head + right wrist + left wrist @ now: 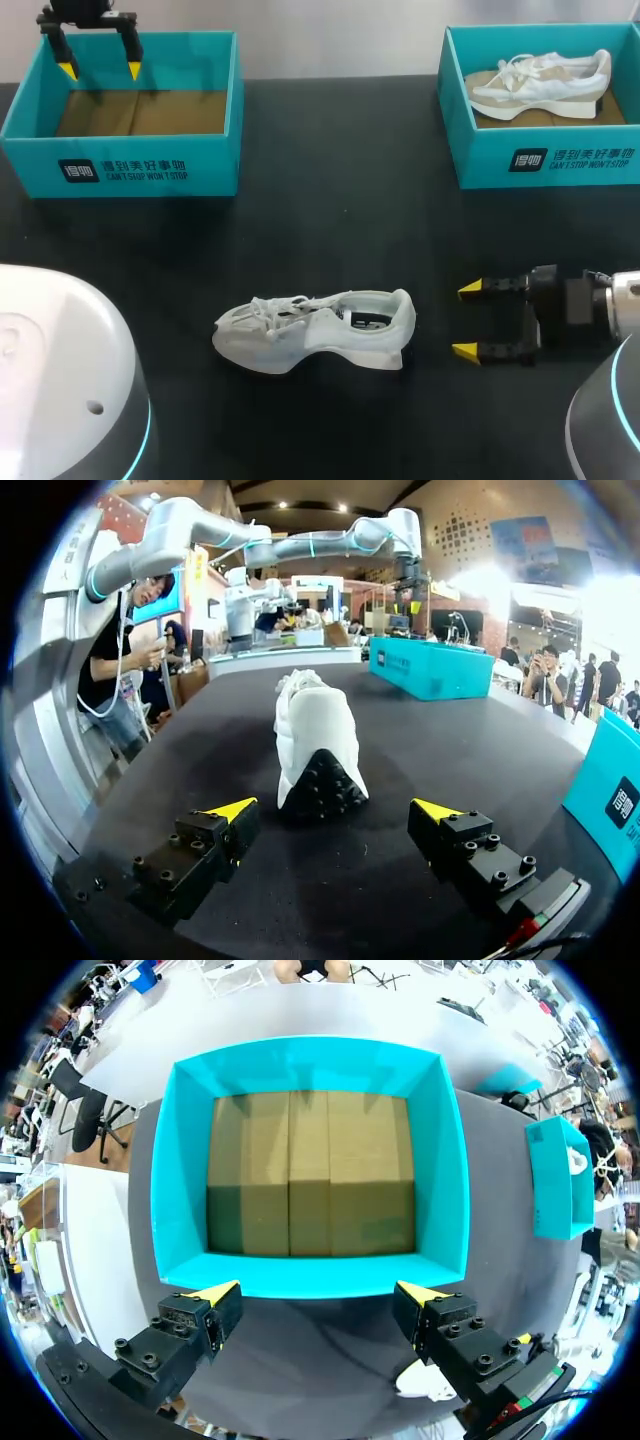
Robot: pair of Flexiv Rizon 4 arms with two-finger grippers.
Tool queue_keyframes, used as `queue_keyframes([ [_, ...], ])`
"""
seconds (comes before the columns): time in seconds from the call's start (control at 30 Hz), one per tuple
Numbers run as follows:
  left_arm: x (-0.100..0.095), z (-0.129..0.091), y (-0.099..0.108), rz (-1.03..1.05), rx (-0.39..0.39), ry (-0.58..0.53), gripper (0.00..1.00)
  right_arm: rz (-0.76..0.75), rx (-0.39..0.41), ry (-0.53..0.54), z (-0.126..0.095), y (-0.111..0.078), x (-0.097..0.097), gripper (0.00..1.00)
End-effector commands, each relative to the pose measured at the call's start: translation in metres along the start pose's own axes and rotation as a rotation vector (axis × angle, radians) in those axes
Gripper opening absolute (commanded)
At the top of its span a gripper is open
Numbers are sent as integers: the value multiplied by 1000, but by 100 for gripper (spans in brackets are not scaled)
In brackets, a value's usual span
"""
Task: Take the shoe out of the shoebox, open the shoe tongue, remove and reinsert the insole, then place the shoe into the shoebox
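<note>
Holding my right gripper (467,320) wide open, I grip nothing with it. Its two yellow tips stand well apart, close behind the heel of the shoe (315,330) and not touching it. The gripper lies low over the desk (330,230) and points along the shoe.

The shoe is pale grey-white and sits on the dark desk near the middle, outside both boxes. Its long axis runs across the desk from side to side, with the toe toward my left and the heel toward my right gripper. In the right wrist view the heel and its black tread face me, and the toe points straight away, ahead of the gap between the fingers. The laces lie loose over the front, and the mouth of the shoe is open upward.

My left gripper (100,70) is also spread wide and holds nothing. It hangs above the near wall of the left box (120,165), fingers pointing down, and in the left wrist view the box's brown floor shows beyond them. At the far right the right box (545,160) holds a second shoe (540,85), its toe also toward my left.
</note>
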State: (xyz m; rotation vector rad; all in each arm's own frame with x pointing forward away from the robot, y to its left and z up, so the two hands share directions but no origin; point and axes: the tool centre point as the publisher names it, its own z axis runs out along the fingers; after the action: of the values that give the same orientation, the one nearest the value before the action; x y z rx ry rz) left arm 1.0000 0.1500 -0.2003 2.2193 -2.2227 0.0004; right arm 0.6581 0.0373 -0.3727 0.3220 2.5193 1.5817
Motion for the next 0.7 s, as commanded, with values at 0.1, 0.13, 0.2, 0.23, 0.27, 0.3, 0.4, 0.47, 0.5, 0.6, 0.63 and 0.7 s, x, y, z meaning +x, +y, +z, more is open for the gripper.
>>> queue_keyframes([
  [0.1,0,0,0,-1,0,0,100,9,-6,-39,14,5,7,100],
  [0.13,0,0,0,-1,0,0,100,9,-6,-39,14,5,7,100],
  [0.2,0,0,0,-1,0,0,100,9,-6,-39,14,5,7,100],
  [0.23,0,0,0,-1,0,0,100,9,-6,-39,14,5,7,100],
  [0.27,0,0,0,-1,0,0,100,9,-6,-39,14,5,7,100],
  [0.3,0,0,0,-1,0,0,100,9,-6,-39,14,5,7,100],
  [0.4,0,0,0,-1,0,0,100,9,-6,-39,14,5,7,100],
  [0.47,0,0,0,-1,0,0,100,9,-6,-39,14,5,7,100],
  [0.5,0,0,0,-1,0,0,100,9,-6,-39,14,5,7,100],
  [0.6,0,0,0,-1,0,0,100,5,-5,-36,22,6,10,100],
  [0.63,0,0,0,-1,0,0,100,12,-6,-46,24,8,10,100],
  [0.7,0,0,0,-1,0,0,100,23,-13,-63,29,10,9,100],
])
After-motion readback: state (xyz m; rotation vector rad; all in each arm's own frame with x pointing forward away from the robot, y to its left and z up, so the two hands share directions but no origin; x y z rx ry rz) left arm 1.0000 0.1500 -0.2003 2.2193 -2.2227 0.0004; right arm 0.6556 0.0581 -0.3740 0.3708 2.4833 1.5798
